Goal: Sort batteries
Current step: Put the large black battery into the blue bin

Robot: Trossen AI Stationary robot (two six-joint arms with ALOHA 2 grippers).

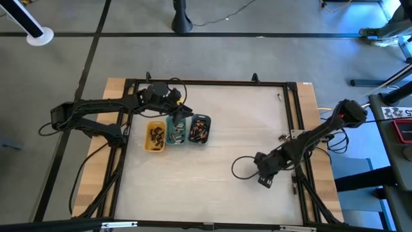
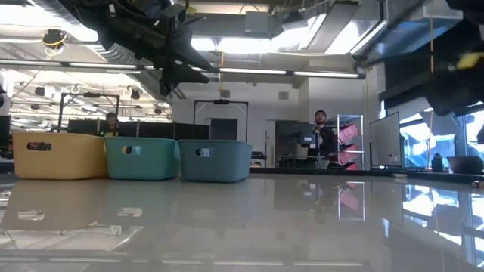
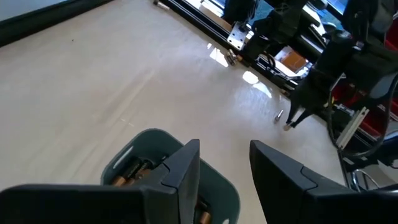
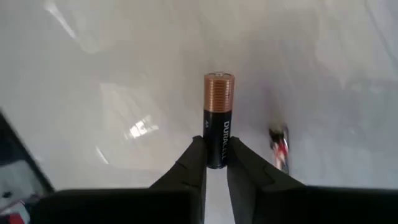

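- Right wrist view shows my right hand point(image 4: 216, 163) pinching a battery point(image 4: 219, 118) by its black end, with the copper-toned end sticking out past my fingertips point(image 4: 194, 160). I judge that holding it by one end keeps the other end free to go into a tray first.
- That battery is a small cylinder, black along most of its body with white lettering, copper at the tip, and a flat metal cap.
- Just beside it, a second small battery point(image 4: 279, 146) with red on it lies on the pale counter point(image 4: 112, 74), not yet picked up.
- From above, my right hand point(image 1: 265, 175) is at the right of the counter, well apart from the trays, so this battery has a way to travel.
- My left hand point(image 3: 224, 168) hangs over the grey-blue tray point(image 3: 134, 152) with its fingers spread and nothing between them; copper-tipped batteries point(image 3: 127, 171) already lie inside.
- The yellow tray point(image 1: 154, 136), green tray point(image 1: 176, 132) and grey-blue tray stand touching in a row at the left, each holding batteries, presumably one kind per tray.
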